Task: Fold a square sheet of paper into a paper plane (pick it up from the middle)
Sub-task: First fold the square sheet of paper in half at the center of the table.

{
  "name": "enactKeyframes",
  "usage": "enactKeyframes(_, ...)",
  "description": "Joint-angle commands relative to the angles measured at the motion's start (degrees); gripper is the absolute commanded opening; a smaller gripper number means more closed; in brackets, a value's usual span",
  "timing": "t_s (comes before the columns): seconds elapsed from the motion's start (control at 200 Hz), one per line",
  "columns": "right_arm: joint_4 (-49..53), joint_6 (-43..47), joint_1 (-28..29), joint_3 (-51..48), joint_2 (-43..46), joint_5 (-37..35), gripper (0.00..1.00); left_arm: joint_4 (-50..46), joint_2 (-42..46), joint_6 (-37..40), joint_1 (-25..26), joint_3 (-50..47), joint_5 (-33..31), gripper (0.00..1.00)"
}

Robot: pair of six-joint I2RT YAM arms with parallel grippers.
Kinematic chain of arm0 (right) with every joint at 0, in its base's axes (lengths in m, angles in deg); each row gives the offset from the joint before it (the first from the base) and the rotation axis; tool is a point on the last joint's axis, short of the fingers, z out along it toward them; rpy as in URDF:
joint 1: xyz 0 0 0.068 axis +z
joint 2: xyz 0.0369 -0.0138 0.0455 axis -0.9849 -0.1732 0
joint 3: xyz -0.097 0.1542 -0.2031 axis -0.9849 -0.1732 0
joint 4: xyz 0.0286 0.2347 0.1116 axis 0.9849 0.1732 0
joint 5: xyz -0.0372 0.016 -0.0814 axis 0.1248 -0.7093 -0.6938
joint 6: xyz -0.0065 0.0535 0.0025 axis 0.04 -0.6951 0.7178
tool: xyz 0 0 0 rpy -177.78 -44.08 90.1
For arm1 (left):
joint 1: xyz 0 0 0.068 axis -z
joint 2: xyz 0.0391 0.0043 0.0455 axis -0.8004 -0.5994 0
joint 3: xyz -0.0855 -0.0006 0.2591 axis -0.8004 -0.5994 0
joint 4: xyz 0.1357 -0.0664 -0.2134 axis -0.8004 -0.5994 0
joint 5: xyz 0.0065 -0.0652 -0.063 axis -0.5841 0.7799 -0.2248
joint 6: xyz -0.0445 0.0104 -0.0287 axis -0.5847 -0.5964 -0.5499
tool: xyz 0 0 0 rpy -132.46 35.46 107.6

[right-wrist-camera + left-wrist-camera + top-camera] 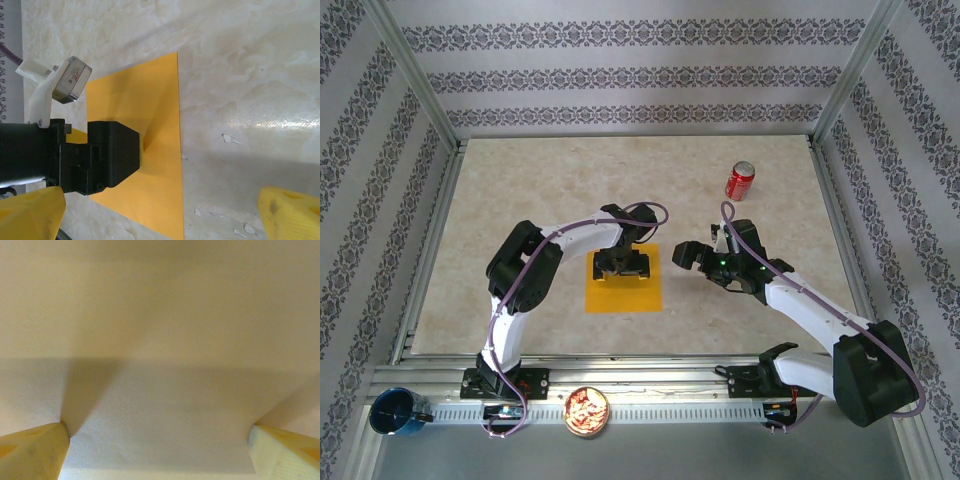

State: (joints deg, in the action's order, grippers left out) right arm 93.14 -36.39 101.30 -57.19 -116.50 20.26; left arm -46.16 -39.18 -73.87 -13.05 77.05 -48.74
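Observation:
The square sheet of paper (623, 295) lies flat on the marbled table (520, 200), orange-yellow, near the middle. My left gripper (622, 262) stands over its far half, open, fingertips down on the paper. In the left wrist view the sheet (160, 315) spreads between the left gripper's (159, 455) two yellow fingertips (32, 452), set wide apart. My right gripper (692, 255) hovers just right of the sheet, open and holding nothing. From the right wrist, that gripper (162, 212) looks down on the sheet (155, 195) and the left gripper's black body (105, 155).
A red soda can (739, 181) stands upright at the back right. A blue cup (398, 412) and a bowl of snacks (587, 411) sit on the near rail. Aluminium posts and patterned walls enclose the table.

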Motion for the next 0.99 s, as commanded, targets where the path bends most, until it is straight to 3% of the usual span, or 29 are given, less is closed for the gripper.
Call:
enactKeyframes(0.0, 0.26, 0.16, 0.78, 1.06, 0.64, -1.41, 0.98, 2.02, -2.65, -0.35, 0.84, -3.27, 2.29, 0.92)
enactKeyframes(0.749, 1.92, -2.29, 0.87, 1.5, 0.72, -3.46, 0.98, 2.62, -1.78, 0.67, 0.84, -3.11, 3.05, 0.86)
enactKeyframes(0.989, 1.94, -2.72, 0.96, 1.94, 0.82, -3.79, 0.98, 2.65, -1.38, 0.99, 0.85, -2.71, 3.04, 0.8)
